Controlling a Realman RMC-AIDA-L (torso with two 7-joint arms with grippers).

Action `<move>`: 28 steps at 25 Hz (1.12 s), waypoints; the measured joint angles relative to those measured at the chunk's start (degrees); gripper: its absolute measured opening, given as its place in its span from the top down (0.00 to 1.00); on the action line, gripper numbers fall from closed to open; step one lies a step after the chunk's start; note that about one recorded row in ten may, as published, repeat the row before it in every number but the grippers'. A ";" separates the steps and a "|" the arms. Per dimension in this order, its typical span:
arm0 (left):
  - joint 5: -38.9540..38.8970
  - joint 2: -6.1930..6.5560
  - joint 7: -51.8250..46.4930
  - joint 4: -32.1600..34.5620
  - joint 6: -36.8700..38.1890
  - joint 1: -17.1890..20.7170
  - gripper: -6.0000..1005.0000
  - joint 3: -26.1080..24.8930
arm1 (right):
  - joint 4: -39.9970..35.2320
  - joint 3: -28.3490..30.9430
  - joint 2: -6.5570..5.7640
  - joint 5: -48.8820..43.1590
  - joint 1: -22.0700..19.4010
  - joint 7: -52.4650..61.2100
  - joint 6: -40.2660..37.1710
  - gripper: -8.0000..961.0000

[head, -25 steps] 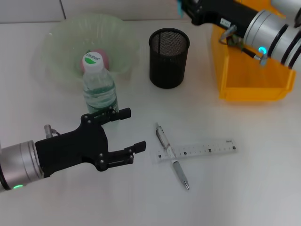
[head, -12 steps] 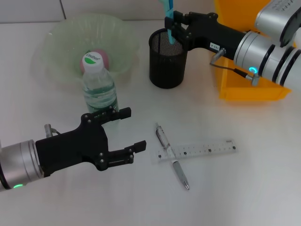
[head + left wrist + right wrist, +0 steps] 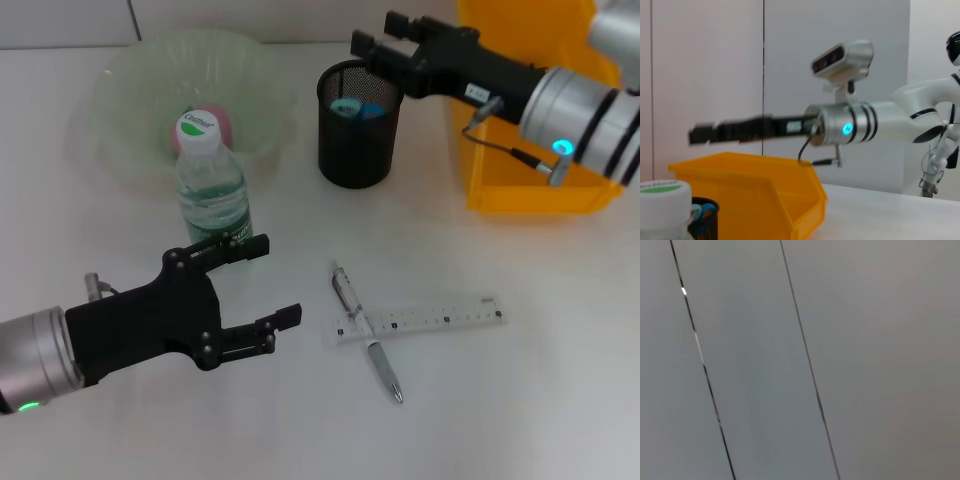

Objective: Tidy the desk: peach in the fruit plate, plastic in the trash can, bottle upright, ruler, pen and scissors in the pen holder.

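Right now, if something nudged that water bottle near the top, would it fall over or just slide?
The bottle would probably tip rather than slide: it stands tall and narrow on a small base. It looks nearly full, so it is likely fairly heavy and needs a real push. If it fell, its round body would likely roll, perhaps toward the left tool close beside it.

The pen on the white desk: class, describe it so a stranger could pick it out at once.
Start at the black mesh pen holder, then look nearer the camera on the white desk. The silver pen lies there across a clear plastic ruler; it is slim, round and metallic, the ruler flat and see-through.
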 joint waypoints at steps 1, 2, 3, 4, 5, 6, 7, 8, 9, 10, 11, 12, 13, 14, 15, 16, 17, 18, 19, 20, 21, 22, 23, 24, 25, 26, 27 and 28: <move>0.00 0.04 0.00 0.01 0.08 0.14 0.19 -0.06 | -3.27 0.02 -0.14 -0.37 -1.99 2.77 -1.37 0.49; -0.01 0.10 0.00 0.09 0.26 0.43 0.19 -0.15 | -7.07 0.01 -0.25 -1.48 -3.97 6.13 -2.55 0.46; -0.01 0.20 0.00 0.23 0.44 0.74 0.19 -0.17 | -11.84 0.10 -0.46 -3.27 -6.25 10.17 -3.51 0.42; 0.00 0.40 0.00 0.45 0.58 1.19 0.19 -0.14 | -17.43 0.26 -0.74 -6.18 -8.58 15.26 -4.36 0.38; 0.00 0.45 0.00 0.50 0.62 1.29 0.19 -0.13 | -22.76 0.71 -1.06 -10.20 -10.39 21.51 -5.21 0.34; 0.00 0.54 0.00 0.58 0.75 1.55 0.19 -0.11 | -27.78 1.38 -1.36 -15.19 -11.67 28.21 -6.28 0.30; 0.00 0.65 0.00 0.61 0.85 1.85 0.19 -0.16 | -32.14 2.47 -1.70 -20.75 -12.14 34.68 -7.96 0.27; 0.00 0.73 0.00 0.70 0.96 2.16 0.19 -0.26 | -37.23 4.08 -2.00 -28.13 -12.17 43.02 -10.64 0.23; 0.01 0.78 0.00 0.78 1.14 2.53 0.19 -0.31 | -41.64 5.85 -2.29 -35.87 -11.51 50.03 -13.81 0.19; 0.01 0.88 0.00 0.82 1.32 2.80 0.19 -0.34 | -44.97 7.74 -2.56 -44.61 -10.15 56.72 -18.45 0.19; 0.01 0.93 -0.01 0.87 1.48 3.02 0.19 -0.36 | -47.63 9.11 -2.72 -51.40 -8.72 61.52 -22.45 0.19; 0.02 1.03 -0.04 0.88 1.61 3.27 0.19 -0.36 | -49.63 10.29 -2.86 -57.80 -6.73 65.51 -27.09 0.19; 0.03 1.07 -0.10 0.88 1.69 3.44 0.19 -0.38 | -50.94 11.11 -3.00 -63.43 -4.79 68.52 -31.33 0.19; 0.03 1.10 -0.16 0.89 1.74 3.58 0.19 -0.39 | -51.59 11.33 -3.01 -68.20 -2.93 70.28 -35.58 0.19; 0.03 1.11 -0.23 0.89 1.74 3.69 0.19 -0.41 | -51.78 11.33 -3.01 -71.16 -1.78 70.39 -38.42 0.19; 0.03 1.12 -0.32 0.88 1.74 3.76 0.19 -0.44 | -51.92 11.02 -2.99 -73.93 -0.75 69.47 -40.84 0.19; 0.03 1.12 -0.39 0.88 1.74 3.77 0.19 -0.45 | -52.05 10.38 -2.85 -76.22 -0.01 67.47 -42.82 0.19; 0.02 1.12 -0.47 0.85 1.69 3.80 0.19 -0.45 | -52.38 9.48 -2.56 -78.41 0.35 64.34 -43.75 0.19; 0.02 1.12 -0.54 0.82 1.62 3.81 0.19 -0.45 | -52.80 8.32 -2.16 -80.41 0.68 60.40 -44.36 0.19; 0.03 1.12 -0.63 0.80 1.54 3.81 0.19 -0.45 | -53.26 6.77 -1.63 -82.44 0.96 56.50 -44.58 0.19; 0.03 1.12 -0.64 0.80 1.54 3.82 0.19 -0.46 | -53.51 5.56 -1.27 -83.46 1.13 53.80 -44.58 0.19; 0.02 1.12 -0.65 0.79 1.55 3.83 0.19 -0.46 | -53.67 4.22 -0.84 -84.24 1.29 51.01 -44.59 0.19; 0.03 1.13 -0.66 0.80 1.58 3.83 0.19 -0.43 | -53.71 3.10 -0.64 -84.56 1.40 48.75 -44.51 0.19; 0.03 1.13 -0.66 0.80 1.58 3.83 0.19 -0.43 | -53.74 1.92 -0.48 -84.72 1.50 46.58 -44.36 0.19; 0.03 1.13 -0.66 0.80 1.58 3.83 0.19 -0.43 | -53.78 0.91 -0.41 -84.75 1.54 44.53 -44.19 0.19; 0.13 1.28 -0.70 0.83 1.45 3.83 0.19 -0.28 | -53.81 0.11 -0.36 -84.74 1.56 42.92 -44.10 0.19; 0.52 1.52 -0.77 0.84 1.42 3.83 0.19 -0.28 | -53.84 -0.80 -0.31 -84.71 1.58 41.32 -44.02 0.20; 0.85 1.71 -0.85 0.90 1.61 3.81 0.19 -0.33 | -53.85 -1.58 -0.25 -84.69 1.59 40.16 -44.02 0.20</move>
